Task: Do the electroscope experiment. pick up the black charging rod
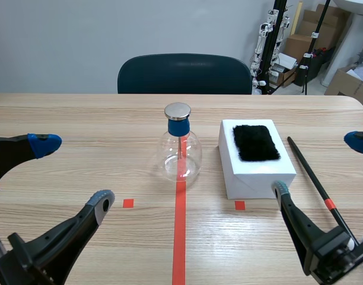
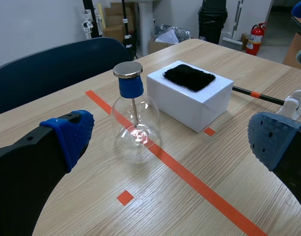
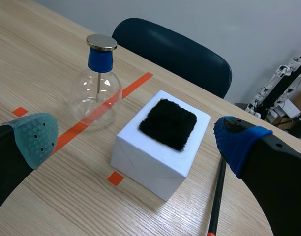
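Observation:
The black charging rod [image 1: 315, 178] lies on the table right of the white box [image 1: 252, 169], with an orange band near its near end; it also shows as the rod [image 3: 217, 196] and rod [image 2: 256, 95]. The glass flask electroscope [image 1: 180, 148] with blue collar and metal cap stands on the red centre line. A black fur pad [image 1: 255, 142] rests on the box. My right gripper [image 1: 321, 169] is open, held above the table. My left gripper [image 1: 72, 172] is open at the table's left, holding nothing.
A dark blue chair [image 1: 184, 74] stands behind the far table edge. Cardboard boxes and stands [image 1: 300, 41] crowd the back right of the room. Bare wood lies in front of the flask and box.

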Controlling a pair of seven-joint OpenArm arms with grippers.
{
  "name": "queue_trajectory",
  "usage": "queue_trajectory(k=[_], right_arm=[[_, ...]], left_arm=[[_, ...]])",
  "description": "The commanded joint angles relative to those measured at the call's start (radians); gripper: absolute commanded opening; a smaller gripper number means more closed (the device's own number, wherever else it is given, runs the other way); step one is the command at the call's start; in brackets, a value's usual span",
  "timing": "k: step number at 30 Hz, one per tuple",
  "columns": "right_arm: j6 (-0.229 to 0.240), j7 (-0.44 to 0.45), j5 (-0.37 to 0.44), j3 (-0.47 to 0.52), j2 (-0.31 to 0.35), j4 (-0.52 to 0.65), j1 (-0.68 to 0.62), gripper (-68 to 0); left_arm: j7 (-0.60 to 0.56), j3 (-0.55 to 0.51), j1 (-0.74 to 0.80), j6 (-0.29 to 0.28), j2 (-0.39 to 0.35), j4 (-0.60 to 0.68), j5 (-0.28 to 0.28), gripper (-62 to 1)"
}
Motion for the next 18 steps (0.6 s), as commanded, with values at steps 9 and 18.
queue_trajectory(k=[9,18], right_arm=[[0.001,-0.001,0.007,0.003,0.01,0.007,0.001,0.4],[0.006,0.002,0.008,0.003,0.011,0.007,0.001,0.4]], left_arm=[[-0.017,0.002,0.0,-0.002,0.005,0.006,-0.01,1.4],[-0.014,0.002,0.0,-0.001,0.005,0.004,-0.01,1.4]])
